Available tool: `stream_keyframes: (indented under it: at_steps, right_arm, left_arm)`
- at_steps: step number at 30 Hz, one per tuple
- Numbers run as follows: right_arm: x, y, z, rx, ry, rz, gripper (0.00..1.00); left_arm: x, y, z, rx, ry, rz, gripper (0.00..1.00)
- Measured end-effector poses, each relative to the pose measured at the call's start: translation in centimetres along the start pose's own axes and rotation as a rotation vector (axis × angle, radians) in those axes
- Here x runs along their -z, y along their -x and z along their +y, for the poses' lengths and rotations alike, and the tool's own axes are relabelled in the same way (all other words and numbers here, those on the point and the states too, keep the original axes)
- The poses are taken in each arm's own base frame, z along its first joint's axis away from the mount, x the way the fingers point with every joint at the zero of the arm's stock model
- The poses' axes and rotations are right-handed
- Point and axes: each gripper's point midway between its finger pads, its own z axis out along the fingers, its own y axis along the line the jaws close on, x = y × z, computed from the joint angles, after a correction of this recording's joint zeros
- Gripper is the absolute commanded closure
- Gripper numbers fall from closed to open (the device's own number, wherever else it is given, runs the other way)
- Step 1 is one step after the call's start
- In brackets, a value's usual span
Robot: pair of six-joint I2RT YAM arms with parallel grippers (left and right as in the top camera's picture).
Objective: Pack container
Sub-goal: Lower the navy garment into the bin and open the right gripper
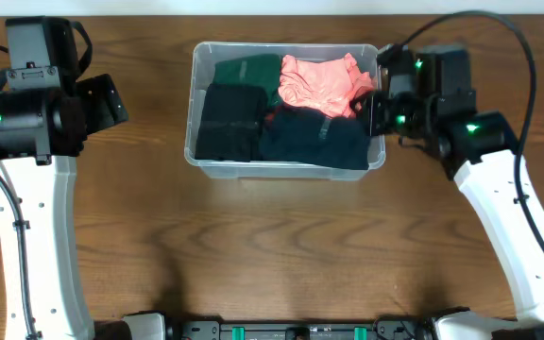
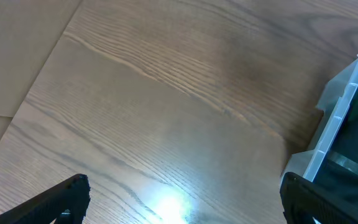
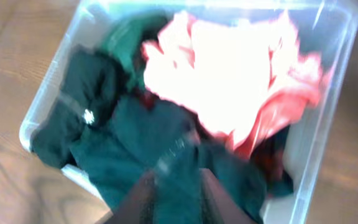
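I see the container (image 1: 286, 170) at the table's (image 1: 253, 255) 12 o'clock, clothes (image 1: 314, 83) inside. Left gripper (image 2: 185, 186) spread wide at its 9 o'clock. Right gripper (image 1: 378, 106) at 3 o'clock is nearly closed.

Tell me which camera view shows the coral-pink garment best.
Overhead: the coral garment lies sharp and evenly lit in the far right part of the container. The right wrist view shows it blurred and washed out by glare. The left wrist view shows only a container corner, none of it.
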Motion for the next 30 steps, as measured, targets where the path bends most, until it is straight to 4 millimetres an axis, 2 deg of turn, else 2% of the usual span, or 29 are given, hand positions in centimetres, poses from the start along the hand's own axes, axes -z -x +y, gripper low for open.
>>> stream_keyframes:
  at_steps: [2,3,6,12,16,20,26,30]
  right_arm:
    - [0.3,0.8,0.3,0.020,-0.002,-0.023,0.99]
    - [0.3,0.7,0.5,0.025,-0.002,-0.020,0.99]
    - [0.0,-0.5,1.0,0.029,-0.005,0.028,0.99]
    - [-2.7,-5.0,3.2,0.077,0.020,0.203,0.99]
    - [-4.9,-7.9,3.6,0.095,0.010,0.316,0.99]
    - [-5.9,-9.4,3.1,0.097,-0.014,0.380,0.99]
    - [-6.2,-10.1,1.8,0.101,-0.077,0.408,0.99]
    - [-8.0,-10.6,0.1,0.106,-0.142,0.427,0.99]
  left_arm:
    - [0.0,0.0,0.0,0.000,0.000,0.000,0.02]
    - [0.0,0.0,0.0,0.000,0.000,0.000,0.02]
    - [0.0,0.0,0.0,0.000,0.000,0.000,0.02]
    - [0.0,0.0,0.0,0.000,0.000,0.000,0.02]
    - [0.0,0.0,0.0,0.000,0.000,0.000,0.02]
    - [0.0,0.0,0.0,0.000,0.000,0.000,0.02]
    - [0.0,0.0,0.0,0.000,0.000,0.000,0.02]
    - [0.0,0.0,0.0,0.000,0.000,0.000,0.02]
